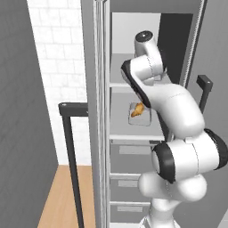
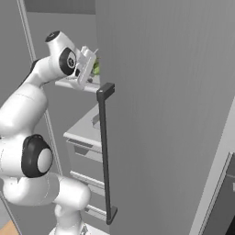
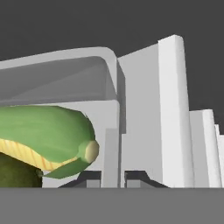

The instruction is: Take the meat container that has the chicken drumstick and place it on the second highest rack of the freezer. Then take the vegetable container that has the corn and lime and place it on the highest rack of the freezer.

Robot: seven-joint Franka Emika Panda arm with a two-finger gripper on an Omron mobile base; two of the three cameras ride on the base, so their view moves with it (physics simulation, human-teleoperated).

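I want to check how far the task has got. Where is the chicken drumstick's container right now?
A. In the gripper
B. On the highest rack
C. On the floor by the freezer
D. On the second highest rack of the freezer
D. In the left base view the chicken drumstick lies in its tray on the second highest rack, below the highest rack of the freezer.

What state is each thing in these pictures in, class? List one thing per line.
freezer: door open, shelves showing.
chicken drumstick: lying in its container, on the second highest rack.
meat container: resting flat on that rack, not held.
corn: in its husk, inside the vegetable container.
lime: beside the corn, partly hidden.
pincer: tips close together at the vegetable container's wall; grip unclear.
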